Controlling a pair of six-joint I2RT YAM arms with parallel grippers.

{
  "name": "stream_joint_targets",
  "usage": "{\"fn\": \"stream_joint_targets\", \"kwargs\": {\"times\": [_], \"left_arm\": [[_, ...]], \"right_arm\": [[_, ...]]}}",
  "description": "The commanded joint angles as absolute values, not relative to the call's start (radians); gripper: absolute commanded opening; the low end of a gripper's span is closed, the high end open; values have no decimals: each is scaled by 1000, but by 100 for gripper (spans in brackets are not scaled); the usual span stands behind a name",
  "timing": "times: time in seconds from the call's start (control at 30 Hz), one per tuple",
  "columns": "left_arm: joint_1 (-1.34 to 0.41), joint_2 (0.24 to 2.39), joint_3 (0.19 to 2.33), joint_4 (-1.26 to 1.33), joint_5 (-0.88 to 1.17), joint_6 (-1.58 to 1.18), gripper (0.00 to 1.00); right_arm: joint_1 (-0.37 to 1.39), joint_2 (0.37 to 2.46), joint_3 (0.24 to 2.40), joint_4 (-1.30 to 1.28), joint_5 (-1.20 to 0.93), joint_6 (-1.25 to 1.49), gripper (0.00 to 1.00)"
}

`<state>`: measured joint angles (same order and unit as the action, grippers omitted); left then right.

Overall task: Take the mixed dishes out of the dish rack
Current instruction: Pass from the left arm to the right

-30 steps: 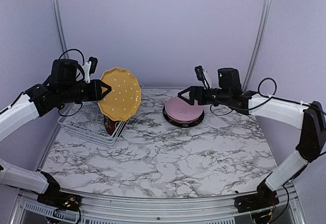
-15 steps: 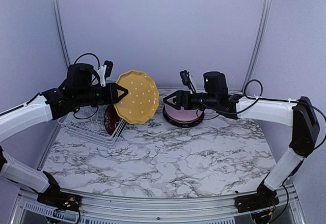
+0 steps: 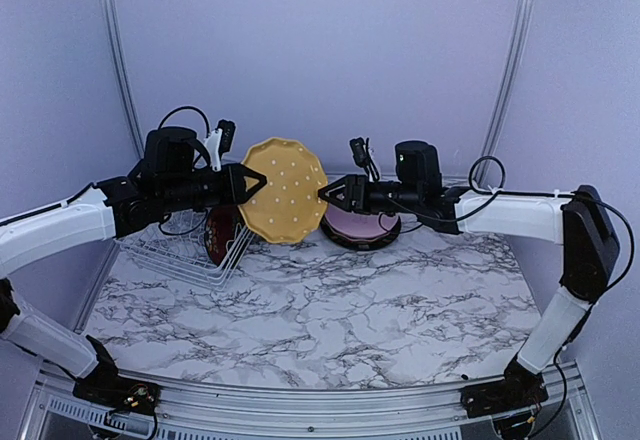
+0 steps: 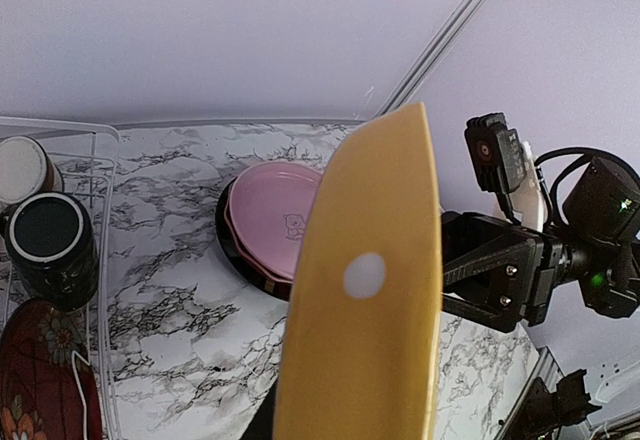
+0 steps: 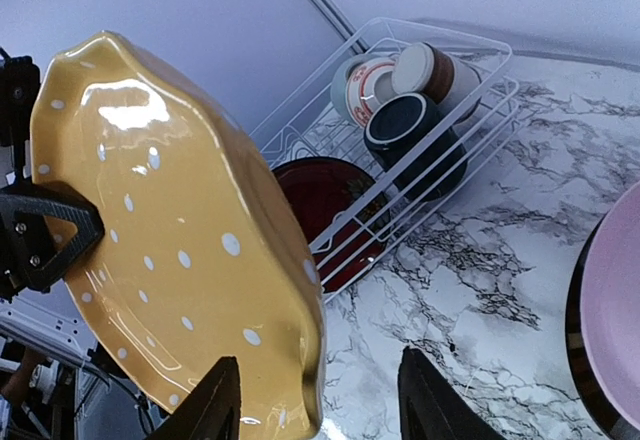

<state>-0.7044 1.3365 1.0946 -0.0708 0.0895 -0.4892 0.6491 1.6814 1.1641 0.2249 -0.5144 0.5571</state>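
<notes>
My left gripper [image 3: 241, 182] is shut on the left rim of the scalloped orange-yellow plate [image 3: 287, 190], holding it upright in the air between the dish rack [image 3: 165, 252] and the stacked plates. My right gripper [image 3: 329, 192] is open, with its jaws on either side of that plate's right rim [image 5: 315, 360]. Its right finger [image 5: 432, 400] stands apart from the plate. The rack holds a dark red floral plate [image 5: 325, 195], a dark teal mug [image 5: 408, 130] and two pale cups [image 5: 362, 85]. My left fingers are hidden behind the plate [image 4: 370, 290] in the left wrist view.
A pink plate [image 3: 358, 220] lies on a black plate [image 4: 238, 258] on the marble table at the back right of centre. The rack's white wires [image 5: 430, 175] stand at the back left, against the wall. Metal frame posts [image 3: 513, 60] rise behind.
My left arm has carried the yellow plate rightward, away from the rack. My right arm has moved left up to the plate's right rim, and its jaws have narrowed.
</notes>
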Motion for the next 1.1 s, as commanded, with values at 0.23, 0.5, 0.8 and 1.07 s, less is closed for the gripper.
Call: {"fn": "stream_joint_targets", "kwargs": {"times": [0.23,0.5,0.8,1.07], "left_arm": [[-721,1327,1115,121,93,-508,4],[-721,1333,1118,115,83,-503,12],[-719,1301,1112,32,-17,-476,89],[-714,1255,1104,-68,-144,-437,99]], "right_arm": [[657,1689,1207,235,-475,579,21],[657,1687,1218,223,-469,573,0],[592,1624,1189,191,-442,555,0],[459,1604,1221,17,-379,481,0]]}}
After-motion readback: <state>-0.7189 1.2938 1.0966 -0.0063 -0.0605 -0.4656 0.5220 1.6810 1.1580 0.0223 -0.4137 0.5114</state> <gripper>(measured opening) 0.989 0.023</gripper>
